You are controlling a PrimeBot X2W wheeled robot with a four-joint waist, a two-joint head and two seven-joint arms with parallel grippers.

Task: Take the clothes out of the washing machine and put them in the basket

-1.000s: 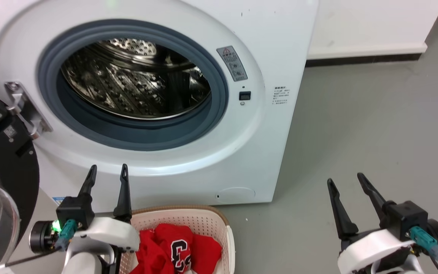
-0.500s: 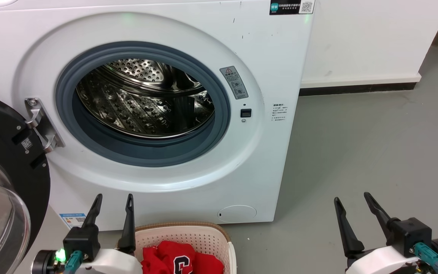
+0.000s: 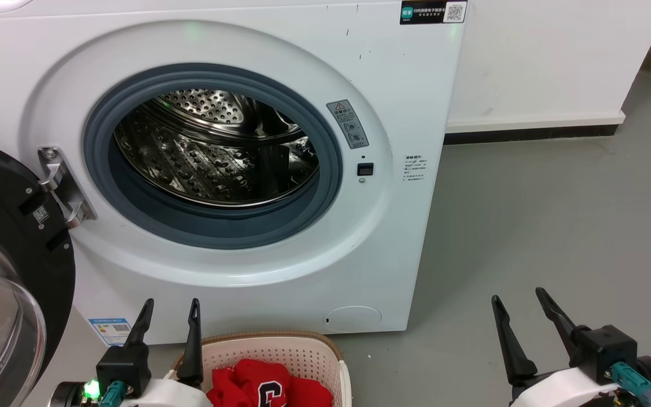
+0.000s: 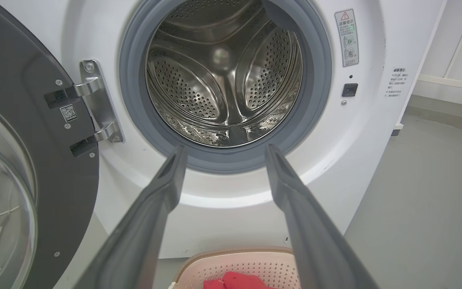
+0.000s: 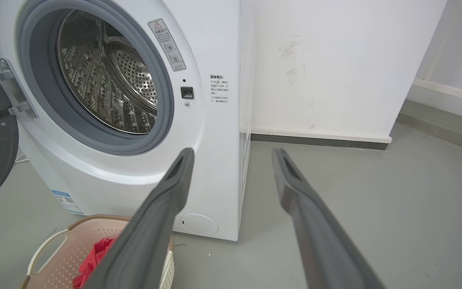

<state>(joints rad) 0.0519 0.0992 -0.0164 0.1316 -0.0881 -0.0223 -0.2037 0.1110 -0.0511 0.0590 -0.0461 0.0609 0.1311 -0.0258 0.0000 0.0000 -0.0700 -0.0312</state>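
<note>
**Clothes in basket, both grippers spread**

- washing machine (image 3: 404, 85): white front-loader. Its door (image 3: 9, 237) is swung wide open to the machine's left and hangs on a metal hinge (image 3: 63, 186) at the left edge of the porthole. The door has a black frame and a clear glass bowl.
- drum (image 3: 212, 147): perforated steel wall and lifter ribs in plain sight through the grey seal (image 3: 212, 234).
- To the right of the porthole on the machine's front are a warning sticker (image 3: 348, 123) and, under it, a small black latch (image 3: 365, 169).
- clothes (image 3: 257, 387): red fabric bunched up, with a black white-edged character on top. They lie inside the basket (image 3: 303, 350).
- The basket is cream with a perforated wall and a brown rim. It stands on the grey floor (image 3: 557, 226) right in front of the machine's lower panel, below the porthole. I can't tell whether the rim touches the panel.
- left gripper (image 3: 171, 305): fingers spread apart, tips pointing at the machine's front under the porthole. It is beside the basket's left rim. The left wrist view looks between the fingers straight into the drum, with the basket rim and a patch of red at the bottom.
- right gripper (image 3: 516, 295): fingers spread apart. It is over the floor off the machine's right side, well apart from both the machine and the basket. In the right wrist view the fingers frame the machine's right front corner and the white wall (image 5: 335, 60) behind it.
</note>
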